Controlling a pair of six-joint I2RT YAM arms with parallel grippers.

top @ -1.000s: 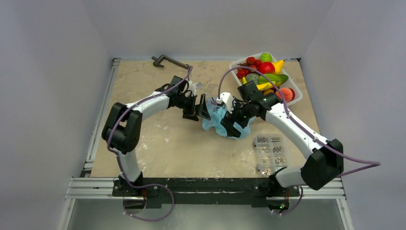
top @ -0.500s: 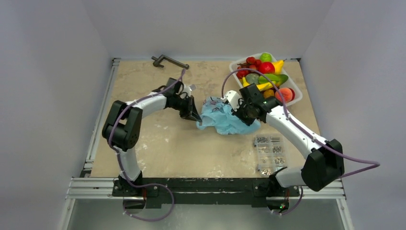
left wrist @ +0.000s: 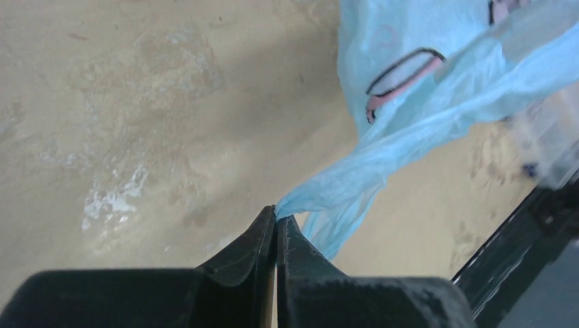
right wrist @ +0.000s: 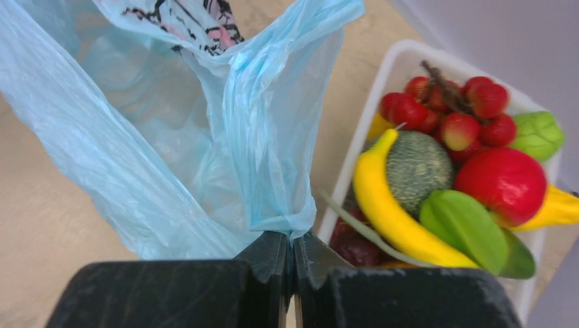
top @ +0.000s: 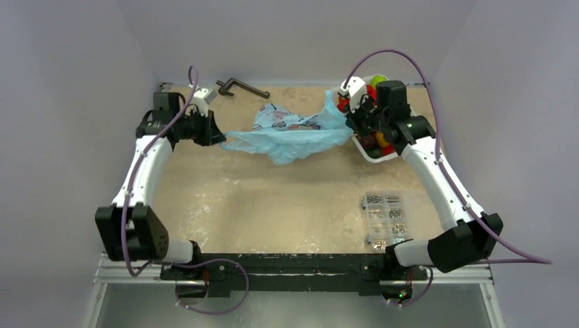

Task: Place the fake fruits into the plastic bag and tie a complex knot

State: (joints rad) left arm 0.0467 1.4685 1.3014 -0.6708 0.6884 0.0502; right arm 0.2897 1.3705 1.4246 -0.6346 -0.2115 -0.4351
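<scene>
The light-blue plastic bag (top: 290, 133) hangs stretched above the table between both arms, its pink and dark print facing up. My left gripper (top: 217, 139) is shut on the bag's left end (left wrist: 321, 195); its tips (left wrist: 276, 217) pinch the twisted film. My right gripper (top: 351, 121) is shut on the bag's right edge (right wrist: 273, 137), tips (right wrist: 293, 238) clamping a bunched fold. The fake fruits (right wrist: 437, 164) lie in a white tray (right wrist: 396, 61) just right of that gripper: yellow banana, red pieces, green pieces, a netted melon. From above, the right wrist mostly covers the fruits (top: 377, 80).
A clear box of metal screws (top: 384, 219) sits on the table at the front right. A dark metal clamp (top: 240, 87) lies at the back edge. The white tray (top: 372, 154) stands in the back right corner, against the wall.
Both grippers closed on the bag, lifted and pulled apart: the left arm swung far left, the right arm back over the tray. The crumpled bag is now stretched wide.
</scene>
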